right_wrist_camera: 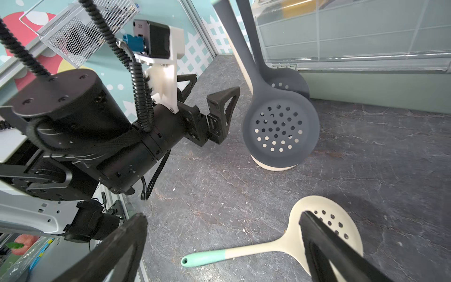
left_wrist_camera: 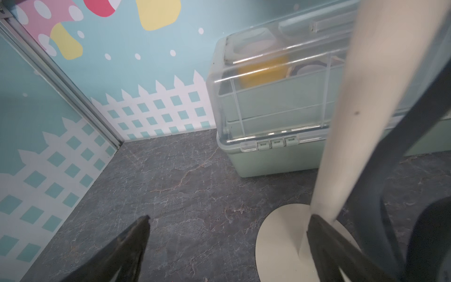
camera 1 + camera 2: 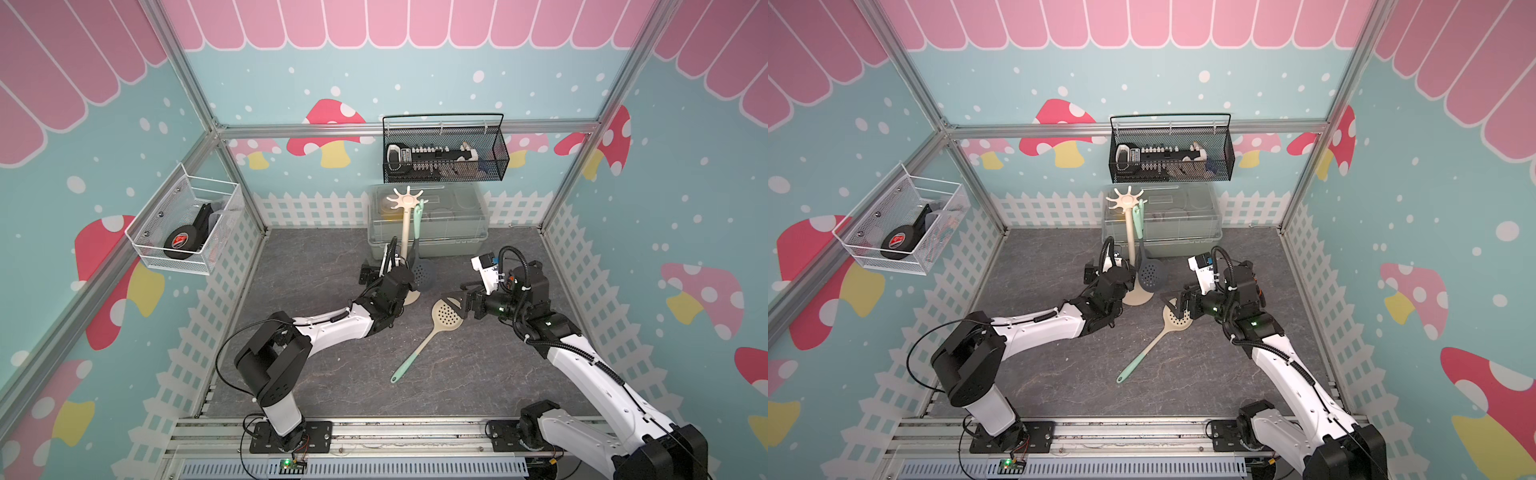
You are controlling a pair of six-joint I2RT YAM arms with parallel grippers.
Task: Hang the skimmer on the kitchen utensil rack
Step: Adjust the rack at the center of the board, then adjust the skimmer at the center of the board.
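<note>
Toward the middle of the surface's [image 3: 324, 374] back edge, upright: the cream kitchen utensil rack [image 3: 405, 232], round base flat on the surface, thin pole, top disc [image 3: 407, 200] with hooks fanned out. Hung from a hook on the right side of that disc by its mint handle end: a dark grey skimmer [image 3: 422, 272], perforated head down, just beside the pole and low over the base. Behind it in the right wrist view, a second dark perforated head [image 1: 290, 80], close against the first; whether on the same hook, impossible to tell.

Left claw [image 2: 229, 217] well above the surface at the rack's left side, spread wide, pinching nothing; one finger [image 2: 327, 241] just beside the pole, the other over bare surface.

Near the middle of the surface, lying flat: a cream skimmer [image 3: 444, 316], head near the rack's base but apart from it, mint handle end pointing toward the front edge. Right claw [image 1: 222, 216] spread wide above that head, pinching nothing; one finger [image 1: 324, 244] across the perforated part in the wrist view, contact impossible to judge.

Just behind the rack, against the back edge: a pale green box [image 3: 453, 245] with a clear lid. On the back wall above it, a black wire mesh basket [image 3: 494, 164]; on the left wall, a white mesh basket [image 3: 166, 259].
</note>
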